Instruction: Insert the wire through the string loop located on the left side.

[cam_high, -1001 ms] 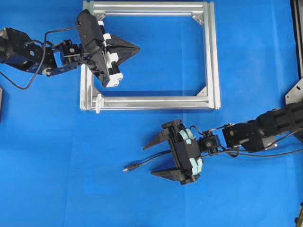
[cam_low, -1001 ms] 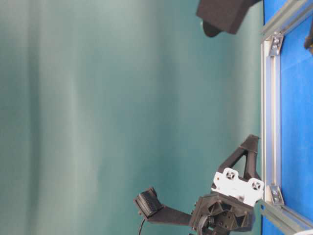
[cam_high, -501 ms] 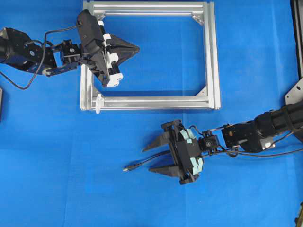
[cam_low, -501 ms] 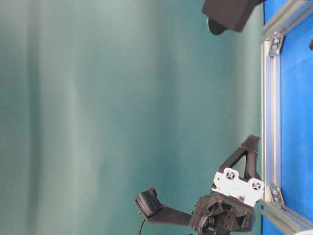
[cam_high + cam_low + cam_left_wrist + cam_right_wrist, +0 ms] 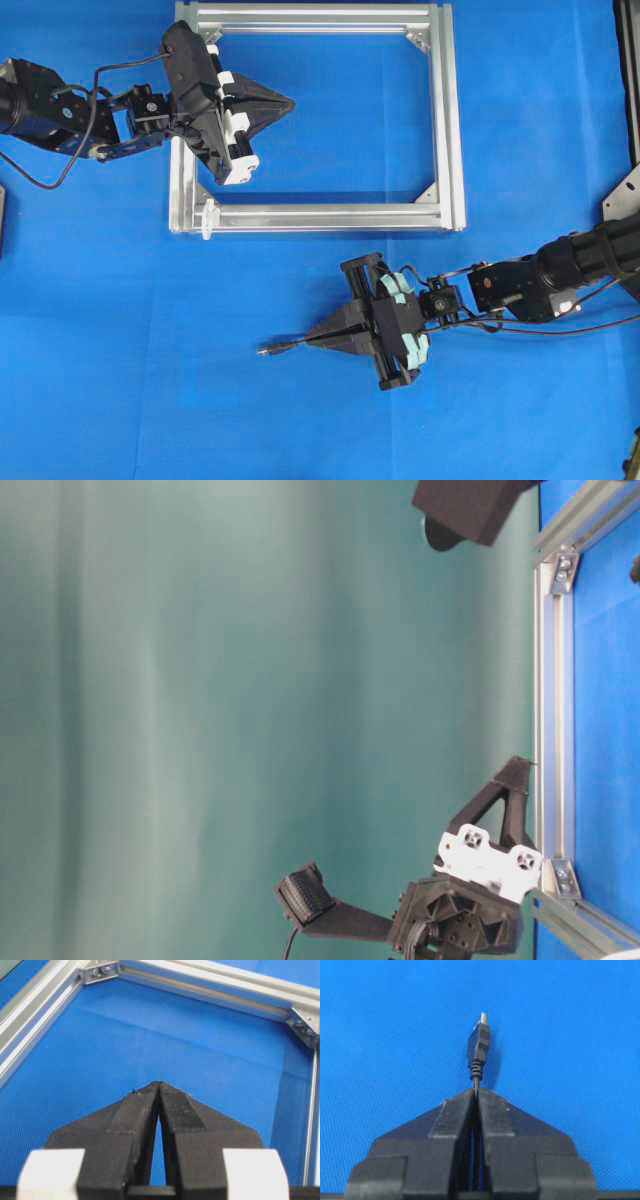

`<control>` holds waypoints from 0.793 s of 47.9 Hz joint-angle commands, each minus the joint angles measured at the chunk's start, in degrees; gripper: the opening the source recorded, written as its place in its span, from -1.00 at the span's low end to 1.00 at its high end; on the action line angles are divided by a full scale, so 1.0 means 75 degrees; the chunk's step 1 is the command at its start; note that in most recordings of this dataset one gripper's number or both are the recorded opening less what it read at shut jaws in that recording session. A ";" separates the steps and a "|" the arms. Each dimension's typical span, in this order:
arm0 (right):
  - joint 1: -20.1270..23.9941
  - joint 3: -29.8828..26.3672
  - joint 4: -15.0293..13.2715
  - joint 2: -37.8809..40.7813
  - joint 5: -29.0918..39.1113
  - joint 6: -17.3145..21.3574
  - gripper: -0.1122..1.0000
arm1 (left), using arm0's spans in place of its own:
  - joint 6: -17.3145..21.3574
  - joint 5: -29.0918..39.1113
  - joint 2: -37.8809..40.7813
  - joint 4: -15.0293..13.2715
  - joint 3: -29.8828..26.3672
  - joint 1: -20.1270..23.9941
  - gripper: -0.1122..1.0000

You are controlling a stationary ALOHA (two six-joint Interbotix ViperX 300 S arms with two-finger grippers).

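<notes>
The wire (image 5: pixel 285 346) lies on the blue mat in front of the silver frame, its plug (image 5: pixel 266 351) pointing left. My right gripper (image 5: pixel 312 340) is shut on the wire just behind the plug. In the right wrist view the plug (image 5: pixel 480 1045) sticks out past the closed fingertips of the right gripper (image 5: pixel 476 1091). The string loop (image 5: pixel 208 217) is a small white piece at the frame's front left corner. My left gripper (image 5: pixel 289 102) hovers inside the frame near its left rail, shut and empty, and its closed tips (image 5: pixel 158 1084) point over bare mat.
The silver frame (image 5: pixel 446 120) lies flat at the top centre, with corner brackets (image 5: pixel 302 1028) inside its corners. The wire's slack (image 5: pixel 600 326) trails off to the right. The table-level view shows the frame rail (image 5: pixel 553 680) and the left gripper (image 5: pixel 516 770) beside it.
My right gripper has closed from wide open onto the wire behind the plug. The plug shifted slightly. The left arm has not moved.
</notes>
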 commanded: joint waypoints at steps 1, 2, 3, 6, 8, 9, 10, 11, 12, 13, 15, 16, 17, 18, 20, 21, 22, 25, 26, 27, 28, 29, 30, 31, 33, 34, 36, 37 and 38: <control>0.0000 -0.0094 0.0012 -0.0129 -0.0070 0.0000 -0.80 | -0.0012 -0.0047 -0.0305 0.0023 -0.0047 -0.0012 -0.80; 0.0012 -0.0094 0.0012 -0.0129 -0.0082 0.0000 -0.80 | -0.0012 -0.0035 -0.0305 0.0023 -0.0047 -0.0012 -0.80; 0.0012 -0.0094 0.0023 -0.0129 -0.0070 0.0000 -0.80 | -0.0023 -0.0047 -0.0305 0.0023 -0.0059 -0.0012 -0.80; 0.0000 -0.0105 0.0023 -0.0176 -0.0059 0.0035 -0.80 | -0.0023 -0.0035 -0.0305 0.0023 -0.0047 -0.0023 -0.80; 0.0012 -0.0117 0.0012 -0.0234 -0.0035 0.0035 -0.80 | -0.0023 -0.0035 -0.0305 0.0023 -0.0047 -0.0023 -0.80; 0.0012 -0.0117 0.0023 -0.0281 -0.0023 0.0035 -0.80 | -0.0012 -0.0035 -0.0305 0.0023 -0.0047 -0.0023 -0.80; 0.0012 -0.0117 0.0012 -0.0328 0.0000 0.0035 -0.80 | -0.0012 -0.0035 -0.0305 0.0023 -0.0059 -0.0035 -0.80; 0.0012 -0.0117 0.0012 -0.0375 0.0035 0.0035 -0.80 | -0.0012 -0.0035 -0.0305 0.0023 -0.0047 -0.0035 -0.80; 0.0000 -0.0105 0.0023 -0.0434 0.0082 0.0035 -0.80 | -0.0023 -0.0035 -0.0305 0.0023 -0.0059 -0.0035 -0.80; 0.0012 -0.0117 0.0023 -0.0492 0.0117 0.0035 -0.80 | -0.0012 -0.0035 -0.0305 0.0035 -0.0059 -0.0035 -0.80; 0.0000 -0.0117 0.0023 -0.0633 0.0270 0.0035 -0.80 | -0.0012 -0.0035 -0.0305 0.0023 -0.0047 -0.0035 -0.80; 0.0000 -0.0117 0.0012 -0.0703 0.0352 0.0035 -0.80 | -0.0012 -0.0035 -0.0305 0.0023 -0.0059 -0.0035 -0.80; 0.0000 -0.0117 0.0023 -0.0785 0.0445 0.0023 -0.80 | -0.0023 -0.0035 -0.0305 0.0023 -0.0047 -0.0047 -0.80; 0.0012 -0.0129 0.0023 -0.0867 0.0551 0.0023 -0.80 | -0.0023 -0.0035 -0.0305 0.0023 -0.0047 -0.0035 -0.80; 0.0012 -0.0129 0.0012 -0.1090 0.0832 0.0012 -0.80 | -0.0012 -0.0035 -0.0305 0.0035 -0.0047 -0.0047 -0.80; 0.0012 -0.0129 0.0023 -0.1184 0.0949 0.0000 -0.80 | -0.0023 -0.0035 -0.0305 0.0023 -0.0047 -0.0047 -0.80; 0.0012 -0.0141 0.0012 -0.1289 0.1055 0.0000 -0.80 | -0.0023 -0.0035 -0.0316 0.0023 -0.0047 -0.0047 -0.80; 0.0012 -0.0152 0.0012 -0.1582 0.1406 -0.0023 -0.80 | -0.0012 -0.0035 -0.0316 0.0023 -0.0047 -0.0059 -0.80; 0.0012 -0.0152 0.0012 -0.1687 0.1523 -0.0035 -0.80 | -0.0023 -0.0035 -0.0316 0.0023 -0.0035 -0.0047 -0.80; 0.0012 -0.0152 0.0012 -0.1793 0.1641 -0.0047 -0.80 | -0.0023 -0.0035 -0.0316 0.0023 -0.0035 -0.0059 -0.80; 0.0000 -0.0164 0.0012 -0.1887 0.1758 -0.0047 -0.80 | -0.0023 -0.0035 -0.0316 0.0023 -0.0047 -0.0059 -0.80; 0.0000 -0.0176 0.0012 -0.1980 0.1887 -0.0047 -0.80 | -0.0023 -0.0035 -0.0316 0.0023 -0.0035 -0.0059 -0.80; 0.0012 -0.0188 0.0012 -0.2074 0.2004 -0.0047 -0.80 | -0.0023 -0.0035 -0.0316 0.0023 -0.0047 -0.0059 -0.80; 0.0000 -0.0199 0.0012 -0.2168 0.2109 -0.0047 -0.80 | -0.0023 -0.0047 -0.0316 0.0023 -0.0047 -0.0059 -0.80; -0.0012 -0.0223 0.0012 -0.2379 0.2367 -0.0059 -0.80 | -0.0023 -0.0047 -0.0316 0.0023 -0.0035 -0.0059 -0.80; -0.0023 -0.0234 0.0012 -0.2449 0.2484 -0.0059 -0.80 | -0.0023 -0.0035 -0.0316 0.0023 -0.0035 -0.0059 -0.80; -0.0023 -0.0270 0.0012 -0.2590 0.2660 -0.0059 -0.80 | -0.0023 -0.0035 -0.0316 0.0023 -0.0047 -0.0059 -0.80; -0.0023 -0.0281 0.0000 -0.2648 0.2742 -0.0059 -0.80 | -0.0023 -0.0035 -0.0316 0.0035 -0.0035 -0.0059 -0.80; -0.0023 -0.0293 0.0000 -0.2684 0.2824 -0.0059 -0.80 | -0.0023 -0.0035 -0.0316 0.0035 -0.0035 -0.0070 -0.80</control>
